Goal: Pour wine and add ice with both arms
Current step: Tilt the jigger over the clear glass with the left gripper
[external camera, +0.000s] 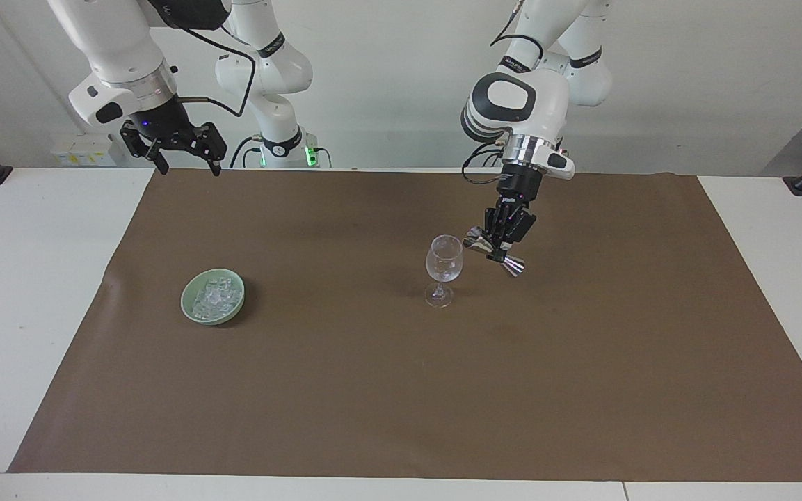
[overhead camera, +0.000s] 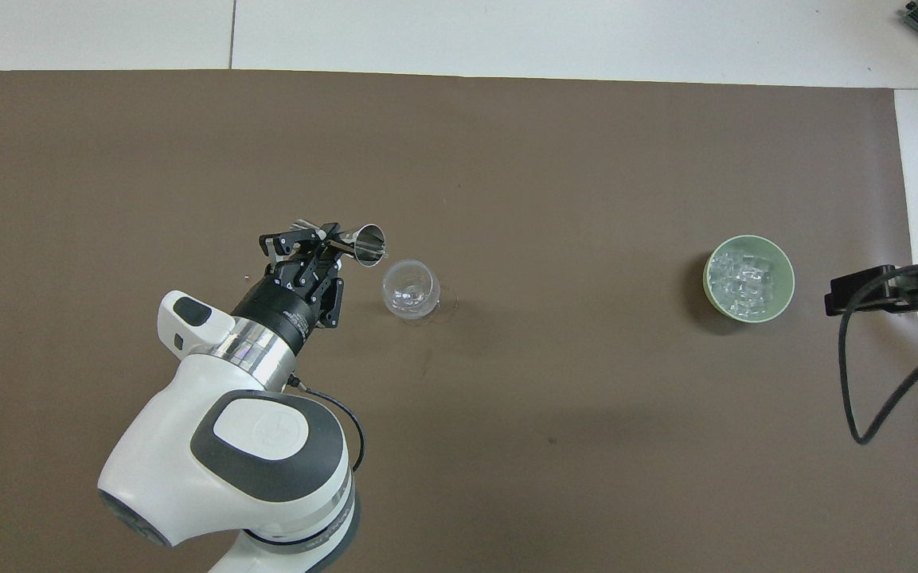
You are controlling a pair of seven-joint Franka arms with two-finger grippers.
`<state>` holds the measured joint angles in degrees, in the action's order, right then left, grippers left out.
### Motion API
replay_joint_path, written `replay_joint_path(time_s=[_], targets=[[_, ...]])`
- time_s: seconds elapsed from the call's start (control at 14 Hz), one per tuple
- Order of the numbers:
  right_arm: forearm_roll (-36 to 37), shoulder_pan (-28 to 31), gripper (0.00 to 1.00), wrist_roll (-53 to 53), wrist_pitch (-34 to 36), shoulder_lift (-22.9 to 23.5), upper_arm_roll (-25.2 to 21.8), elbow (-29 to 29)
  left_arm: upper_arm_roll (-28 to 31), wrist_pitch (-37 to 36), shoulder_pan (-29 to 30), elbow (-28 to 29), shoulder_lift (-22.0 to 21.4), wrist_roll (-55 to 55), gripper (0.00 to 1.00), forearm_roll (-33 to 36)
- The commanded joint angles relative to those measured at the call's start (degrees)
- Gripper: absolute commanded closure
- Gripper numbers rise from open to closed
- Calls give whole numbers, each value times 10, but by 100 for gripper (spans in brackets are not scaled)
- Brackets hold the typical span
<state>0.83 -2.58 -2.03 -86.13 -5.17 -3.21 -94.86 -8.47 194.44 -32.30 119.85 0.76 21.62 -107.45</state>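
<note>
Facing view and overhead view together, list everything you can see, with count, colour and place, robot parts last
wine glass: one, clear, upright on the mat toward the left arm's end.
jigger: one, silver, tilted toward the glass's rim, held in the air beside it.
bowl: one, pale green, on the mat toward the right arm's end.
ice: many small clear cubes, in the bowl.
mat: one, brown, covering most of the table.
table: one, white.
left gripper: black, shut on the jigger, beside the glass.
right gripper: black, open, waiting raised to the right of the bowl in the overhead view.
</note>
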Motion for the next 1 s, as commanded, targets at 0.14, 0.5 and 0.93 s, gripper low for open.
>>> replay_joint_path(time_s=[0.14,0.5,0.93], targets=[[-4,7,0,16,7,-5,3,-1,6,43,-24,-22,17,-56,100,12],[-4,7,0,16,7,-5,3,-1,4,62,-43,-26,21,-97,100,22],[-4,7,0,16,7,-5,3,-1,5,63,-44,-19,21,-158,100,23]])
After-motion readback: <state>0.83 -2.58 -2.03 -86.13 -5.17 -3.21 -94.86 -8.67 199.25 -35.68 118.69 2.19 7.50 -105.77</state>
